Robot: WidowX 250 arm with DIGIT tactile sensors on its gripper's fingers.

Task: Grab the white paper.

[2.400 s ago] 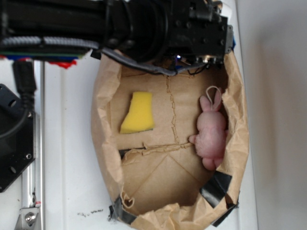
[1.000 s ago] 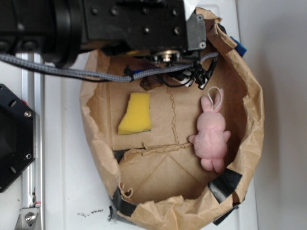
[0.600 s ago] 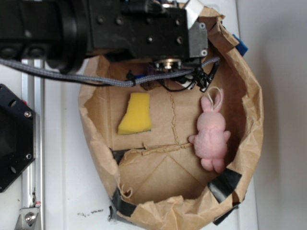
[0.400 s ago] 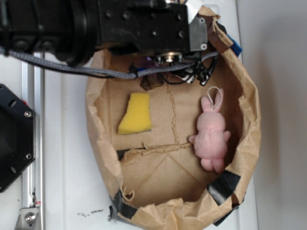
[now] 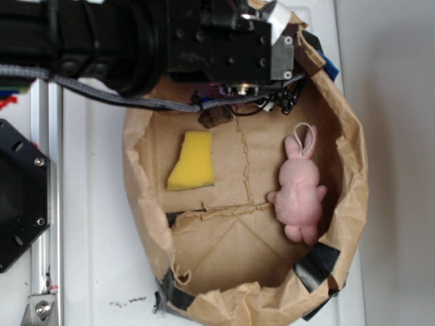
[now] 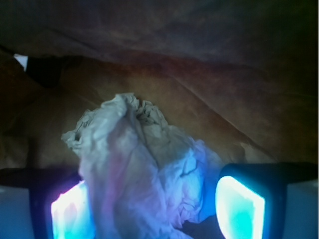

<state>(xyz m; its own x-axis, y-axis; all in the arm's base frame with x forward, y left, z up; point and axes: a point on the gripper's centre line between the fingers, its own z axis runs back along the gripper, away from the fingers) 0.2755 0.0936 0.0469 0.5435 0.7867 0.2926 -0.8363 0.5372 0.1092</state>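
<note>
The white paper (image 6: 142, 169), a crumpled off-white wad, fills the middle of the wrist view on the brown bag floor. My gripper (image 6: 157, 201) is open around it. The left pad (image 6: 70, 214) touches the wad's side. The right pad (image 6: 239, 206) stands a small gap away from it. In the exterior view the black arm (image 5: 204, 41) covers the far end of the paper bag (image 5: 139, 197), hiding both the paper and the fingers.
Inside the bag lie a yellow sponge (image 5: 194, 161), a pink plush bunny (image 5: 299, 187) and a small dark brown lump (image 5: 216, 117) just under the arm. The bag's wall (image 6: 199, 45) rises close ahead. A black mount (image 5: 20, 197) sits at the left.
The arm has shifted about over the bag's far end, and the bag's rim has changed shape with it. The sponge and the bunny have not moved.
</note>
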